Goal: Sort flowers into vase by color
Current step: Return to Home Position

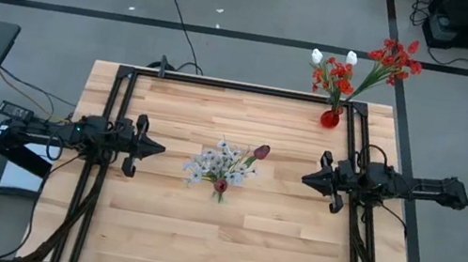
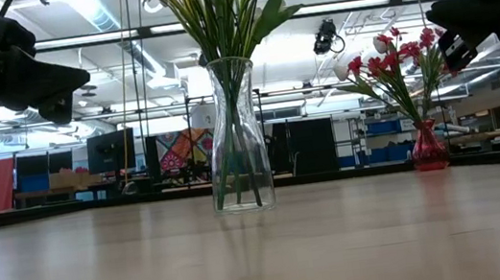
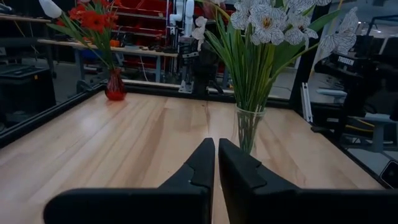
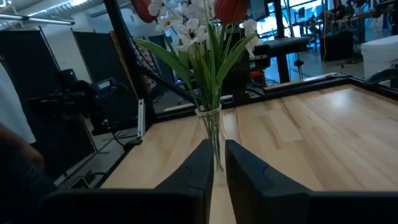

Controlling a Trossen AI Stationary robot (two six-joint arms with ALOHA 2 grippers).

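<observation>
Clear glass vase (image 2: 235, 132), bulbous red vase (image 2: 427, 149), planked wooden table (image 1: 272, 242)

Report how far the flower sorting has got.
Not done yet: the red vase holds the red flowers and white buds; the clear vase holds the white sprays and two maroon tulips. No stem lies loose on the table. In hand: nothing; the left gripper and right gripper sit shut and empty at either side. Left: moving the white buds to the clear vase and the maroon tulips to the red vase.

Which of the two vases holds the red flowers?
The red vase at the far corner, which also holds two white buds. The clear glass vase in the middle holds pale sprays and two maroon tulips.
</observation>
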